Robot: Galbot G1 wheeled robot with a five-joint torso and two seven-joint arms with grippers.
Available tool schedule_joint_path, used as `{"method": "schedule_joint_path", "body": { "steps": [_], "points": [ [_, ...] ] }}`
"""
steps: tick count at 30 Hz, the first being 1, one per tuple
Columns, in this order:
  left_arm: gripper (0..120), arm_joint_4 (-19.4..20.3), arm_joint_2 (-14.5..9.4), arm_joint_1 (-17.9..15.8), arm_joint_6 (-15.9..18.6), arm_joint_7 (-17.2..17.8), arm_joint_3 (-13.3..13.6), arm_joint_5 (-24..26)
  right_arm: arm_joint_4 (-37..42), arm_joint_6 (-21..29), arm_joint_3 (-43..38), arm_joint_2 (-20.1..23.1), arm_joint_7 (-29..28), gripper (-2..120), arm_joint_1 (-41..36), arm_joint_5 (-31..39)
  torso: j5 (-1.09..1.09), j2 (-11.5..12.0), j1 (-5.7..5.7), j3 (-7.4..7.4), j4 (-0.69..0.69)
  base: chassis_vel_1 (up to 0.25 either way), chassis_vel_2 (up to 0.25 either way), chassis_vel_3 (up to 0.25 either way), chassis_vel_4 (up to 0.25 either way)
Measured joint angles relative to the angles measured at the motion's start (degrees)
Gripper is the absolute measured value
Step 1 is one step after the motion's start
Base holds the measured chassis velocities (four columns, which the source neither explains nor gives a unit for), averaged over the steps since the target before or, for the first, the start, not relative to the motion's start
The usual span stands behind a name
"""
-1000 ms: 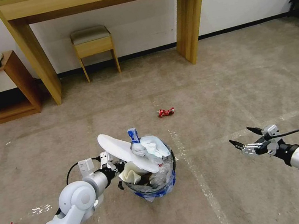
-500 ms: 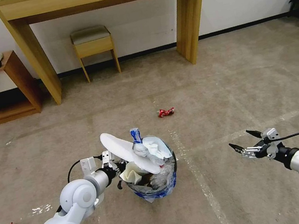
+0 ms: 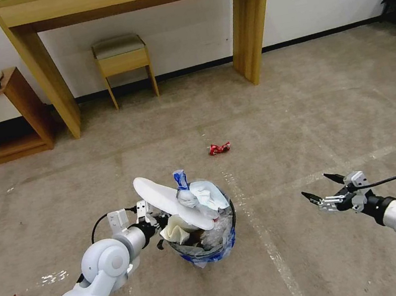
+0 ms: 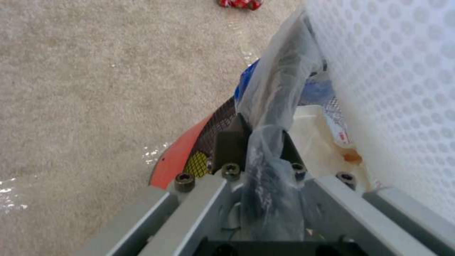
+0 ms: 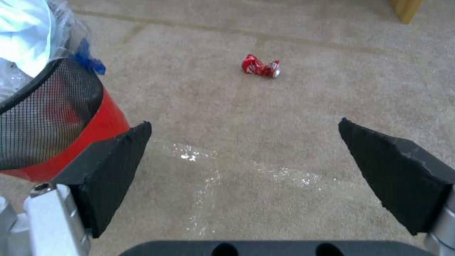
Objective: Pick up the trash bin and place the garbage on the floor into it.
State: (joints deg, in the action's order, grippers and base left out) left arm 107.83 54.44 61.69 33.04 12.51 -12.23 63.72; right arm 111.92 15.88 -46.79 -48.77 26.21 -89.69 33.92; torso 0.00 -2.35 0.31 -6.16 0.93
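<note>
Heaped litter hides the inside of the trash bin, whose rim the left gripper clamps. The right gripper hovers wide open and empty, well short of a crumpled red can on the floor.

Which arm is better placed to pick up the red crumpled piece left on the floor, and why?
The right. The right gripper is open, empty, facing the red crumpled piece across bare floor. The left gripper is shut on the trash bin rim, holding it.
</note>
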Motion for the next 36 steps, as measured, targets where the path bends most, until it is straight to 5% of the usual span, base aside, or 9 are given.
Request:
{"method": "schedule_joint_path", "body": {
  "steps": [20,36],
  "points": [
    [1,0.6,-0.6,0.5,-0.3,0.4,0.3,-0.5,-0.4,0.0,-0.6,-0.1,2.8,100,-0.6,0.8,0.01,0.0,-0.01,0.01,0.00,-0.025,0.030,0.029,-0.031],
    [1,0.1,0.1,0.3,-0.2,0.3,0.6,-1.1,-1.2,-1.2,0.0,-0.2,2.9,100,-0.2,0.5,0.00,0.0,0.01,-0.01,-0.01,-0.246,0.259,0.267,-0.256]
  ]
}}
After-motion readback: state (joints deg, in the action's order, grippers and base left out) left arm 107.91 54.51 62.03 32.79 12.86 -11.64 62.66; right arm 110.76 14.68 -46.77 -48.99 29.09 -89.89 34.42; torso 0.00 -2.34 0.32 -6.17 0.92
